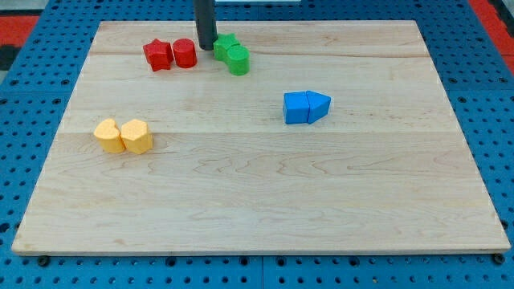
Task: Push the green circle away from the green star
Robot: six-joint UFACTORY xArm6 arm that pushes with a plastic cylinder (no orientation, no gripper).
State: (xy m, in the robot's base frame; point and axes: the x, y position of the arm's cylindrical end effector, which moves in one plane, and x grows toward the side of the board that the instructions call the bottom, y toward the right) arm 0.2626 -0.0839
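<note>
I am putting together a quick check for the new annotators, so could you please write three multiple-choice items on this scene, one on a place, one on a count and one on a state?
1. Where is my tip?
A. Between the red cylinder and the green star
B. Beside the blue blocks
C. At the board's bottom edge

2. How many blocks lie on the wooden board?
A. Six
B. Eight
C. Ten

3. How do the green circle and the green star stand to each other?
A. At opposite ends of the board
B. Touching
C. Stacked one on the other

Answers: 1 A, the rod ends in the gap between those two, near the view's top. 2 B, two red, two green, two blue, two yellow. 3 B, the circle sits against the star's lower right side with no gap showing.
</note>
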